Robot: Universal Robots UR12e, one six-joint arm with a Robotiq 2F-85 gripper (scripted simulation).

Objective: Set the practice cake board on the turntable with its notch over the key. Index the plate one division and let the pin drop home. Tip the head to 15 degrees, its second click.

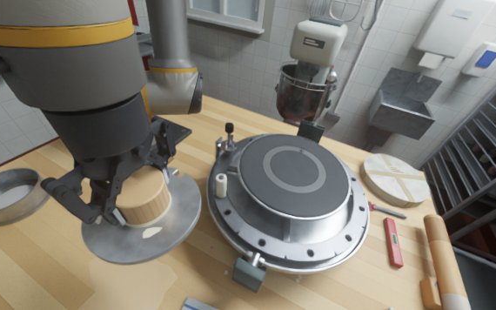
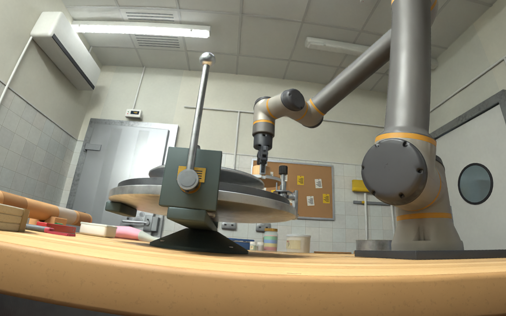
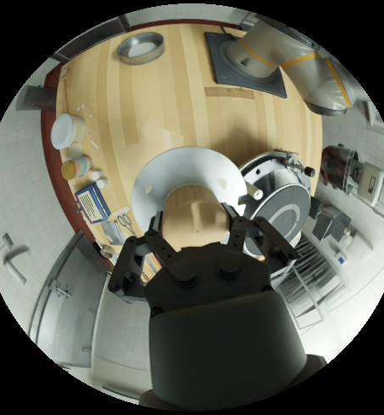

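The practice cake board (image 1: 147, 226) is partly hidden under my arm: a round silver board with a wooden dummy cake (image 1: 143, 198) on top and a small notch at its far edge. I hold it by the dummy cake in my gripper (image 1: 136, 191), lifted above the bench to the left of the turntable (image 1: 293, 174). The turntable has a dark top with a grey ring, set on a silver index plate (image 1: 286, 244) with holes round its rim. A black-knobbed pin (image 1: 229, 135) stands at the plate's far left. The tilt lever (image 2: 196, 118) rises from the green block.
A metal cake tin (image 1: 5, 200) sits at the bench's left end. A round wooden board (image 1: 394, 179), a red tool (image 1: 393, 241) and a rolling pin (image 1: 445, 261) lie right of the turntable. A stand mixer (image 1: 310, 74) stands behind it.
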